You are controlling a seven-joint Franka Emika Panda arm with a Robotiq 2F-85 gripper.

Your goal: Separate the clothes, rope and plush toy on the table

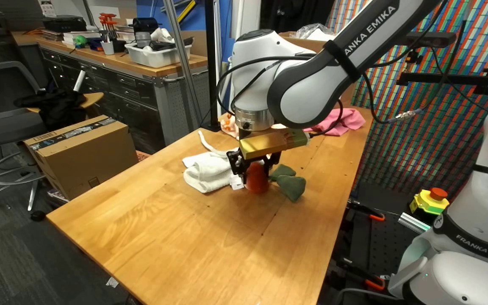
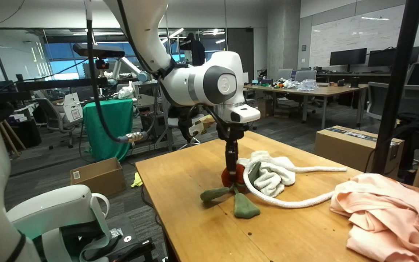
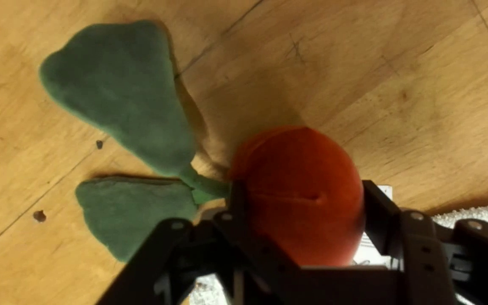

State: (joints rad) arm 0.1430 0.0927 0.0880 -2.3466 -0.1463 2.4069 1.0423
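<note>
The plush toy (image 1: 257, 183) has a round red-orange body and green leaves. Its leaves lie on the table in both exterior views (image 2: 246, 208). My gripper (image 1: 256, 174) points down around the red body. In the wrist view the fingers (image 3: 303, 192) press on both sides of the body (image 3: 307, 165). I cannot tell whether the body is off the table. A white cloth (image 2: 273, 176) is bunched right beside the toy. The white rope (image 2: 296, 203) loops past the white cloth toward a peach-pink cloth (image 2: 395, 214). The pink cloth (image 1: 345, 120) also lies at the table's far end.
The wooden table (image 1: 163, 237) has its edges in both exterior views. A patterned orange-white cloth (image 1: 228, 125) lies partly behind the arm. A black post (image 2: 395, 91) stands at the table's edge. The base of my white robot arm (image 1: 477, 199) stands beside the table. A cardboard box (image 1: 87, 156) is on the floor.
</note>
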